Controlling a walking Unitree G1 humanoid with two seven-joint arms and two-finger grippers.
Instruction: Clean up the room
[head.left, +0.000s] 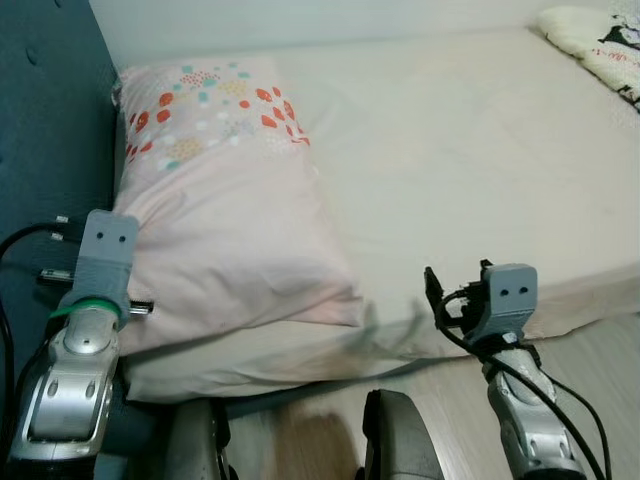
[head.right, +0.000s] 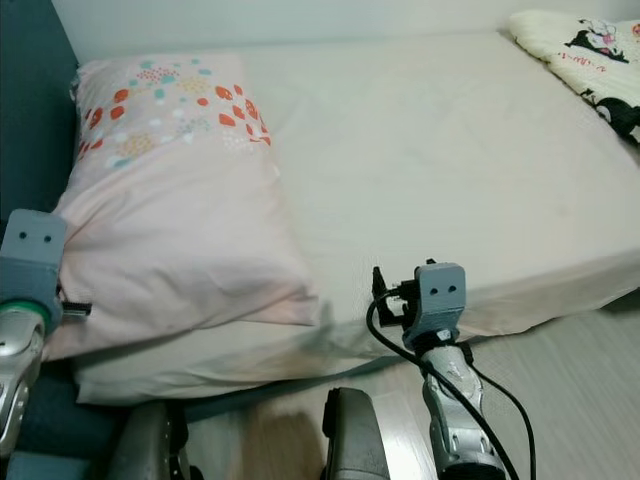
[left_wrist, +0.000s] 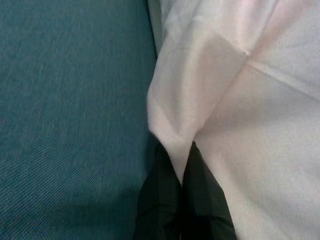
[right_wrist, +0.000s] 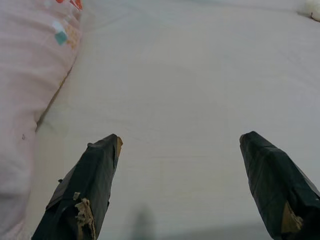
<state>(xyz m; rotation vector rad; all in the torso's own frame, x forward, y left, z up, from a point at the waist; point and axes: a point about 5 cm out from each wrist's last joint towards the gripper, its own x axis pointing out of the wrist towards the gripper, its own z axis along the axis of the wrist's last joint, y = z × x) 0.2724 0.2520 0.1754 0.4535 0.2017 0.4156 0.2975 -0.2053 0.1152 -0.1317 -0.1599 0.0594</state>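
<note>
Pinching a fold of the pillow's (head.left: 225, 200) pink cover, the left hand (left_wrist: 181, 187) has its two black fingers (left_wrist: 159, 200) pressed together on the cloth partway along the pillow's edge, on the side that meets the teal headboard (left_wrist: 70, 100). The left arm (head.left: 75, 370) rises from below, wrist level with that edge. The pillow lies at the head of the bed (head.left: 450, 170), its printed end farthest from the robot, its near end reaching the mattress edge.

The right arm (head.right: 450, 400) is raised at the near edge of the bed, well apart from the pillow. The right hand (right_wrist: 182, 187) is spread wide, both fingers (right_wrist: 90, 185) over bare sheet, touching nothing.

From the head camera the left fingertips are hidden behind the wrist housing. A patterned blanket (head.right: 590, 60) at the far corner of the bed, opposite the pillow, is cut off by the frame edge. Wood floor (head.left: 590, 350) runs beside the bed.
</note>
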